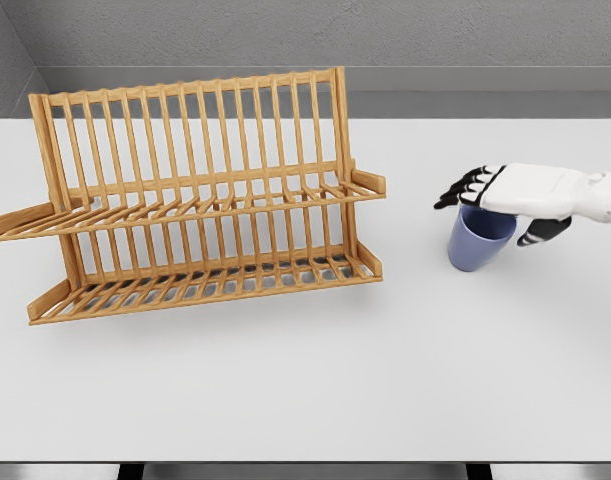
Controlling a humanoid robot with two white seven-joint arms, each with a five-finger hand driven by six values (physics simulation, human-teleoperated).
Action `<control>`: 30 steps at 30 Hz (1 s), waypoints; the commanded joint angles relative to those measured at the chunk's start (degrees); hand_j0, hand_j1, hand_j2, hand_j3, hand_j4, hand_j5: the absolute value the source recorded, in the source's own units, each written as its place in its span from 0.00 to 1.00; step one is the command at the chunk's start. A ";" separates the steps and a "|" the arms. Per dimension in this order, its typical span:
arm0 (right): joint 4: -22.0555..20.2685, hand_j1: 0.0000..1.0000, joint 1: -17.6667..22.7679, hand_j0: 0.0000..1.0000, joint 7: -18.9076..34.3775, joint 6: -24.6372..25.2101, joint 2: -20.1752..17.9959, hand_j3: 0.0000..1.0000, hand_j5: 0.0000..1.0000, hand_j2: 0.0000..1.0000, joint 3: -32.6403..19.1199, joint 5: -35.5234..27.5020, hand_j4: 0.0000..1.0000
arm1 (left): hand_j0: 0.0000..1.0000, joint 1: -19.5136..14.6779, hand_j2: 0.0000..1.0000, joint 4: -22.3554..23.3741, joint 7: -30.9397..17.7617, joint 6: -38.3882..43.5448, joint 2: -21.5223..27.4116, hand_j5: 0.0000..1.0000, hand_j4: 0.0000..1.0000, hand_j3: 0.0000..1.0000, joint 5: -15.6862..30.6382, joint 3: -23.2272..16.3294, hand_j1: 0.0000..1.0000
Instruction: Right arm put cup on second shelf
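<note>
A blue-purple cup (477,246) stands upright on the white table (315,380), right of the rack. My right hand (500,200) comes in from the right edge and hovers just over the cup's rim, palm down. Its fingers (463,190) are spread and its thumb (541,232) hangs to the right of the cup; nothing is grasped. A wooden two-tier dish rack (195,200) stands on the left half of the table, with an upper shelf (215,205) and a lower shelf (205,285), both bare. The left arm is out of view.
Grey walls rise behind the table's far edge (465,118). Open tabletop lies between the rack's right end (370,262) and the cup, and in front of both.
</note>
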 commanded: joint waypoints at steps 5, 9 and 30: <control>1.97 1.00 -1.23 1.00 -0.02 0.03 0.89 1.00 1.00 1.00 2.82 -0.23 1.00 | 1.00 0.00 1.00 -0.01 -0.01 -0.01 0.00 1.00 1.00 1.00 0.02 0.00 1.00; 2.58 1.00 -1.23 1.00 -0.02 0.11 0.98 1.00 1.00 1.00 2.82 -0.23 1.00 | 1.00 0.00 1.00 -0.01 -0.01 -0.01 0.00 1.00 1.00 1.00 0.02 0.00 1.00; 2.58 0.60 -1.50 0.60 -0.02 0.03 0.36 0.60 0.60 0.60 2.64 -0.23 0.60 | 1.00 0.00 1.00 -0.01 -0.01 -0.01 0.00 1.00 1.00 1.00 0.02 0.00 1.00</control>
